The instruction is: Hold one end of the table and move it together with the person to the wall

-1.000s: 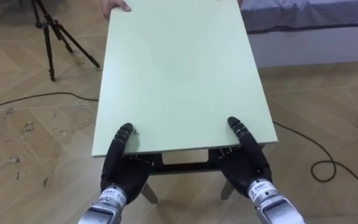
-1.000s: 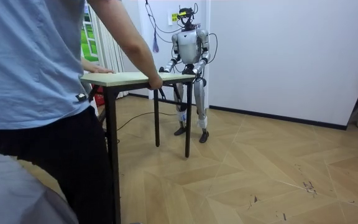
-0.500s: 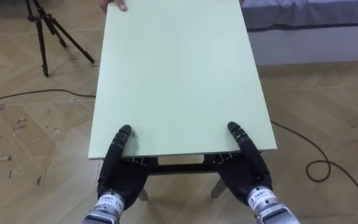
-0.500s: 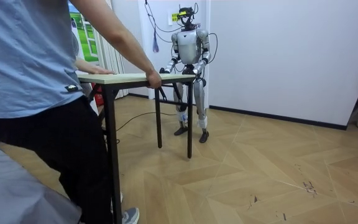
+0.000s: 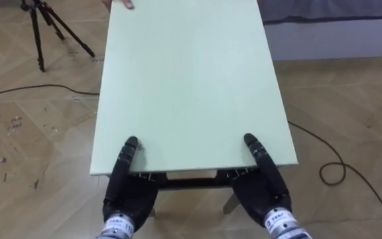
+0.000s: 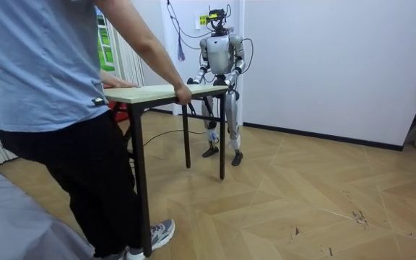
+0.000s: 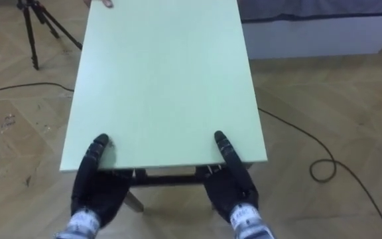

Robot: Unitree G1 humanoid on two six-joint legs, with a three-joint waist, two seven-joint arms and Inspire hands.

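At the near short edge of the table (image 5: 184,79), both my hands are on it: left hand (image 5: 130,189) and right hand (image 5: 260,189) each lay a thumb flat on the top, just inside a corner. The rest of each hand goes under the board. The fingers beneath are out of sight, so I judge this a clamp on the edge, not a loose rest. At the far end a person's hand (image 5: 121,3) holds the opposite edge. In the room view the person (image 6: 56,108) stands at that end, arm stretched to the corner and one heel raised off the floor (image 6: 302,202). Progress, as I read it: the shared hold is made at both ends and the carry looks to be under way. I cannot tell whether the feet of the legs are clear of the floor, and no set-down spot is marked, so the travel and the lowering remain. Table itself: a pale green rectangular top, thin and bare, sitting level on a dark frame with slim dark legs. It stands between the person and me, with a tripod (image 5: 42,26) off its far left corner and a bed (image 5: 330,26) beside its far right.
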